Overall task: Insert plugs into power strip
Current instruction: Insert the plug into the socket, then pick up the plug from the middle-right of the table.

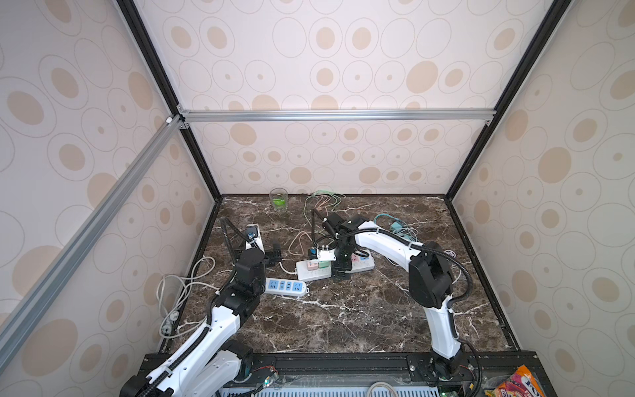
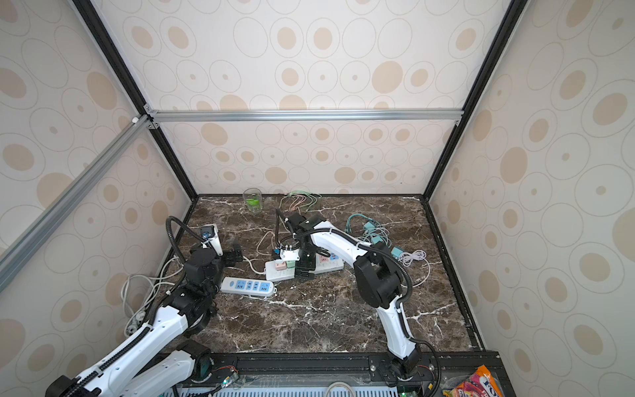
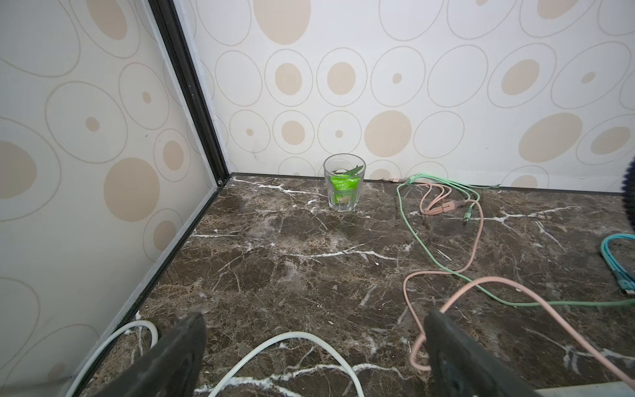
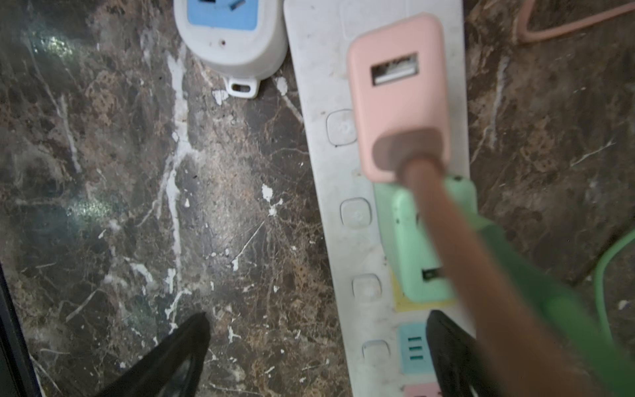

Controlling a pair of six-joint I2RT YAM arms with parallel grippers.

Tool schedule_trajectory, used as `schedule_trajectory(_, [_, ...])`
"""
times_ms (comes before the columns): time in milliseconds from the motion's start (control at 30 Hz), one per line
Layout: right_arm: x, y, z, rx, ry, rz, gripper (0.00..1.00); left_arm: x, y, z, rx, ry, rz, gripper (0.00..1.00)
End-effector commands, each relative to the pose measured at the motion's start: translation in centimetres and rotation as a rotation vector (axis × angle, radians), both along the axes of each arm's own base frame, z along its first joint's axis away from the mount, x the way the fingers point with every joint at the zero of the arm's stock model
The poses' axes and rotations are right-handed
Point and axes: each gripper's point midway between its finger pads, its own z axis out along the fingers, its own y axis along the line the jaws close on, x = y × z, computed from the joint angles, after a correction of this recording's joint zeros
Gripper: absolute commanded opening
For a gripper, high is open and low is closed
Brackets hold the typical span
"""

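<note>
A dark marble worktop (image 1: pixel 343 319) carries everything. The white power strip (image 1: pixel 314 274) lies near its middle, with a second, blue-faced strip (image 1: pixel 287 287) just beside one end. The right pincer (image 4: pixel 318 321) hangs over the white strip, jaws spread wide and grasping nothing. The left pincer (image 3: pixel 314 318) is likewise released, above a white cord (image 3: pixel 295 334). The pink plug (image 4: pixel 398 99) and the mint green plug (image 4: pixel 422 254) sit side by side in the strip's sockets. Loose teal plugs (image 2: pixel 369 227) lie among cables, well apart from the strip.

Right arm (image 1: pixel 385 240) hides much of the power strip (image 1: pixel 311 274) (pink cable (image 4: pixel 457 261) blurred).
</note>
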Motion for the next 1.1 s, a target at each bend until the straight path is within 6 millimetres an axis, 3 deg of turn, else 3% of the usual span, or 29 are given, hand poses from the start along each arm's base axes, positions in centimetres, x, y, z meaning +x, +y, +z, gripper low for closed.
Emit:
schedule_trajectory(0, [-1.2,-1.7,1.1,0.012,0.032,0.035,1.00,0.6,0.0,2.0,-0.046,-0.031,0.014,0.99])
schedule_trajectory(233, [-2.5,-4.0,2.1,0.013,0.076,0.078,1.00,1.0,-0.4,1.7,-0.053,-0.001,0.005,0.98])
schedule_trajectory(467, [-2.1,-6.1,6.3,0.175,0.047,-0.053,1.00,1.2,-0.2,1.6,-0.117,-0.002,0.044,0.98])
schedule_trajectory(533, [-0.9,-6.6,7.6,0.264,-0.004,-0.162,1.00,1.5,-0.7,1.7,-0.127,0.001,0.019,0.98])
schedule_trajectory(633, [3.9,-8.5,9.8,0.408,-0.152,-0.496,1.00,2.0,-1.7,1.5,-0.149,0.012,-0.022,0.98])
schedule_trajectory(800, [9.2,-15.8,12.0,0.627,-0.211,-1.094,1.00,3.3,-2.6,0.4,-0.182,0.069,-0.028,0.98])
schedule_trajectory(867, [10.6,-19.5,11.3,0.677,-0.194,-1.333,1.00,3.8,-3.1,0.4,-0.193,0.075,-0.042,0.98])
schedule_trajectory(933, [11.5,-24.5,9.7,0.678,-0.191,-1.615,1.00,4.0,-3.4,0.5,-0.200,0.073,-0.052,0.99])
schedule_trajectory(1000, [11.4,-29.4,7.5,0.660,-0.147,-1.858,1.00,4.0,-3.6,0.5,-0.204,0.069,-0.065,0.98])
schedule_trajectory(1067, [10.9,-33.0,5.6,0.631,-0.081,-2.020,0.99,3.9,-3.8,0.6,-0.200,0.062,-0.080,0.98])
